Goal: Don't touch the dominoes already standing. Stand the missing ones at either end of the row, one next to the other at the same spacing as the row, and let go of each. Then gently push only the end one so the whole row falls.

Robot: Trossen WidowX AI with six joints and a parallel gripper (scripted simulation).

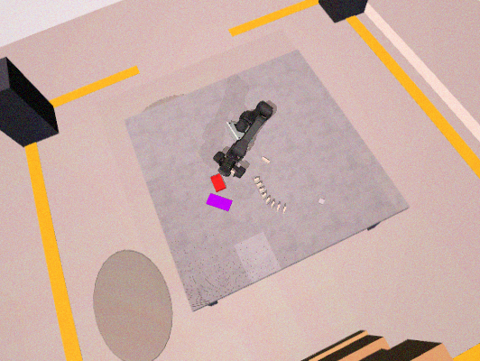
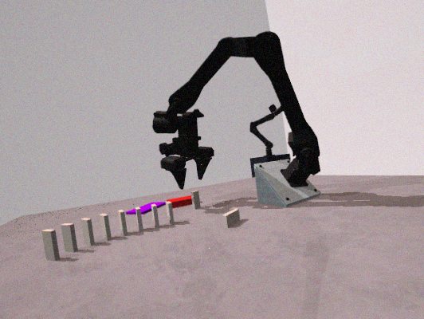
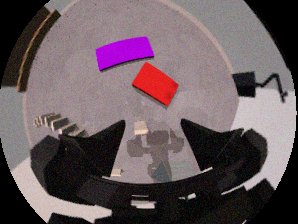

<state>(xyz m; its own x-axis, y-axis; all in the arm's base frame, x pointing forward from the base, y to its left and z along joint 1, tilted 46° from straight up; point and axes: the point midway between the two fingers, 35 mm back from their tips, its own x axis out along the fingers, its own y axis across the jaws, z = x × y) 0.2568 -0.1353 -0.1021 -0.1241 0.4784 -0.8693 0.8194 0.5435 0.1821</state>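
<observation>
A curved row of several pale dominoes [image 1: 271, 195] [image 2: 105, 226] [image 3: 56, 123] stands on the grey table [image 1: 316, 135]. One more domino [image 2: 195, 199] [image 3: 140, 127] stands alone past the row's far end, next to the red patch, with a much wider gap than the row's spacing. My gripper [image 1: 232, 171] [image 2: 190, 181] [image 3: 153, 121] is open and empty, hanging straight above that domino and well clear of it. Another domino [image 1: 265, 160] [image 2: 232, 218] lies on its side nearer the arm's base. A small pale piece [image 1: 321, 200] lies apart to the right of the row.
A flat red patch [image 1: 218, 182] [image 2: 180, 201] [image 3: 156, 84] and a flat purple patch [image 1: 219, 201] [image 2: 145, 207] [image 3: 124, 52] lie on the table beside the row's far end. The arm's grey base mount [image 2: 279, 187] stands behind. A lighter square [image 1: 257, 254] marks the table's front.
</observation>
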